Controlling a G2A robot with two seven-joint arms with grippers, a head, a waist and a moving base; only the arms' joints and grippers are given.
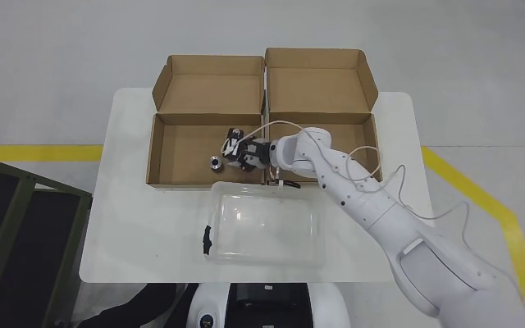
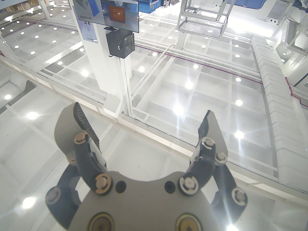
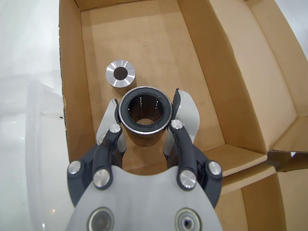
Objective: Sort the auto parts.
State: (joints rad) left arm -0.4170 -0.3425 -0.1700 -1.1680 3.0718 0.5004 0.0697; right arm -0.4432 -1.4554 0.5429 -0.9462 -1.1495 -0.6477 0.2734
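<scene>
Top view: right arm lay across the left cardboard box (image 1: 179,152), right gripper (image 1: 239,152) above its floor, silver bushing (image 1: 215,162) just beside it. Second box (image 1: 359,135) sat alongside, clear plastic bin (image 1: 262,225) in front, all on the white table (image 1: 123,238).
Left wrist view: left gripper (image 2: 142,116) pointed at the ceiling, jaws spread wide.
Right wrist view: right gripper's fingers pinched a black-rimmed linear bearing (image 3: 144,131), bore toward the camera, inside that same box. Couldn't tell if it touched the floor.
</scene>
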